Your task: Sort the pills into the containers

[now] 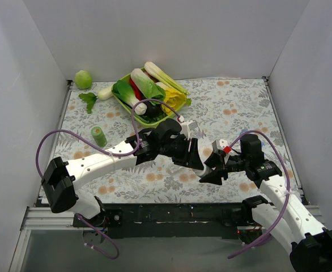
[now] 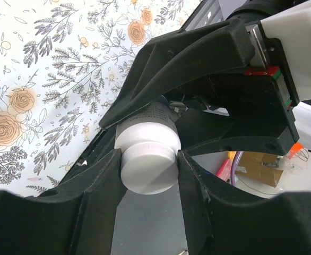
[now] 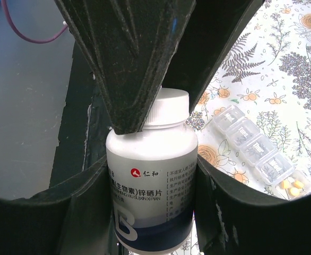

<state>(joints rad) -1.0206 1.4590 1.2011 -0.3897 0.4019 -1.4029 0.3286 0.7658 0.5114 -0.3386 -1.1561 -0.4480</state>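
left gripper (image 2: 149, 166) clamped on the cap (image 3: 169, 106) of the pill bottle (image 3: 151, 175), right gripper (image 3: 151, 212) clamped round its body, cap not off yet, organiser strip (image 3: 253, 149) nearby on the cloth (image 3: 299, 69) w/ few yellow pills (image 3: 291, 186) in end slot, so prob most sorting's left.

Brand on pill bottle (image 3: 153, 159): 仁和, beside a red logo
Name line beneath: (生物素), ending 片
Blue band, 6 o'clock: large B

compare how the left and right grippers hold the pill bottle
The left gripper pinches the white cap; the right gripper clamps the pill bottle by its labelled body. The left's jaws stand closer together than the right's. Both are shut on the same bottle.
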